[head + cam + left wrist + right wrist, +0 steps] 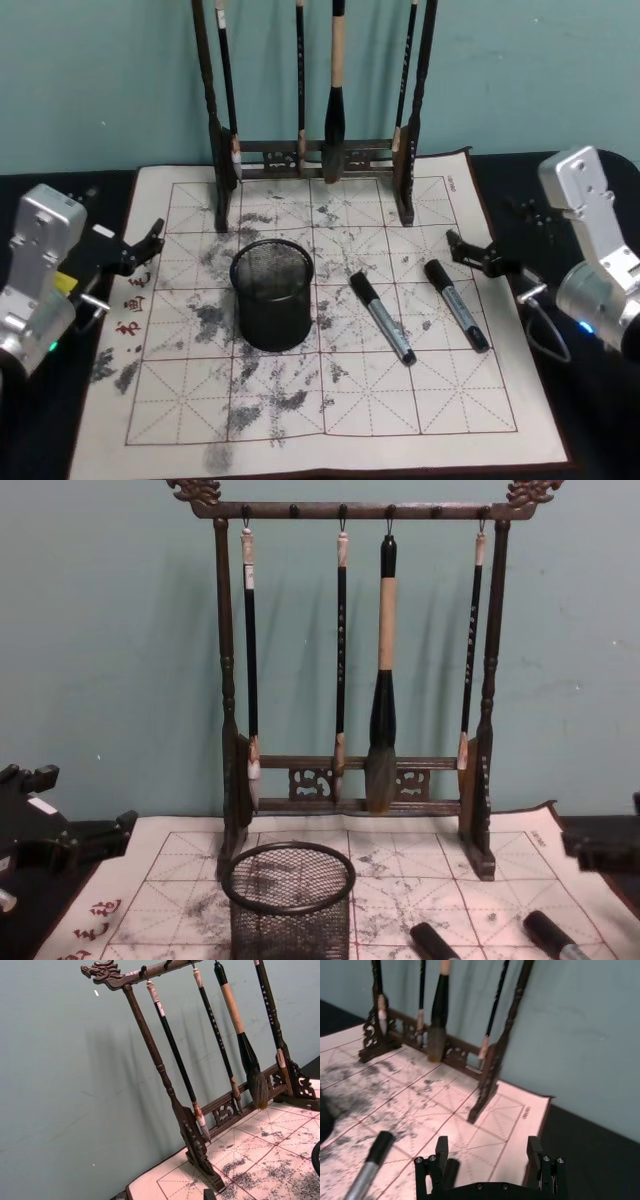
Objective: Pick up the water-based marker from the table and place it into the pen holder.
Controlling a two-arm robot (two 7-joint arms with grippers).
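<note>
On felt, round wire-mesh pen holder

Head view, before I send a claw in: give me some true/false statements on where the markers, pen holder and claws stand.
1. One marker and a second marker lie on the mat, on the robot's right of the pen holder. True.
2. A marker already stands in the pen holder. False: the holder looks empty, and both markers lie flat on the mat.
3. The right claw is shut on a marker. False: it is open, holds nothing and sits near the mat's right edge.
4. Four brushes hang from the brush rack behind the pen holder. True.
5. The left claw is at the mat's left edge, open and holding nothing. True.
</note>
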